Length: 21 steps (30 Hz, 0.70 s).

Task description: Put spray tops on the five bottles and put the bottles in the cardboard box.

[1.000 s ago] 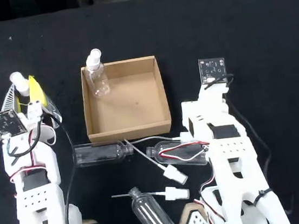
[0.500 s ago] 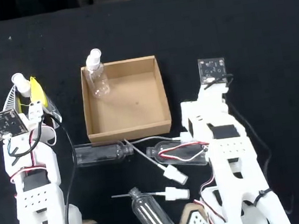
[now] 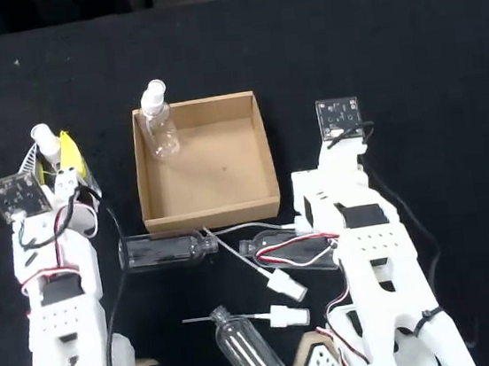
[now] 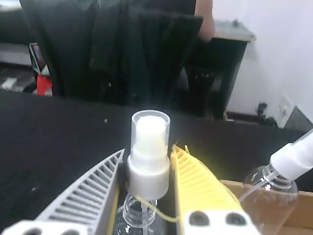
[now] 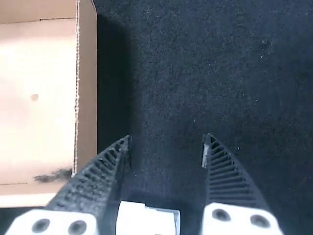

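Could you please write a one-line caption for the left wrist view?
Left hand holds a capped spray bottle upright; a second capped bottle stands in the cardboard box.

Left arm (image 3: 57, 295): stands at the left of the high view. Its end effector (image 4: 147, 152) is raised, with grey and yellow fingers closed against a spray-topped bottle (image 4: 149, 134). Right arm (image 3: 369, 248): extends up the right centre. Its end effector (image 5: 166, 141) points downward, fingers spread apart, gripping nothing.
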Available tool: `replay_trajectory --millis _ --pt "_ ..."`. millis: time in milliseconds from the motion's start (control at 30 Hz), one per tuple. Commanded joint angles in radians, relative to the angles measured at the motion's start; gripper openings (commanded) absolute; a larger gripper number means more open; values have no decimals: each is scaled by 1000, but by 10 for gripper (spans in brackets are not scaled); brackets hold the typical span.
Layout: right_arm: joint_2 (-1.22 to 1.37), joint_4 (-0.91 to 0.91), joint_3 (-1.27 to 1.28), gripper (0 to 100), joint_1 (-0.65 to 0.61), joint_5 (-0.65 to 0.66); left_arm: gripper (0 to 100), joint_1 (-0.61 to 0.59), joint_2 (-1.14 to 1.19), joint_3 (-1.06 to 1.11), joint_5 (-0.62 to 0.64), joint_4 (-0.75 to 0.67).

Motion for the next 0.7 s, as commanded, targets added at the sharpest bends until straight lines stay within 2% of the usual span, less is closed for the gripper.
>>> replay_trajectory --millis 0,233,400,667 --pt "-53 6 -47 208 -14 5 131 5 97 -111 -14 -25" --pt "-53 6 -44 208 -12 5 133 -18 112 -124 -12 -23" --pt "-53 6 -44 208 -12 5 217 -21 107 -114 -6 -21" --pt "-53 6 -45 208 -12 5 209 -21 107 -108 -6 -21"
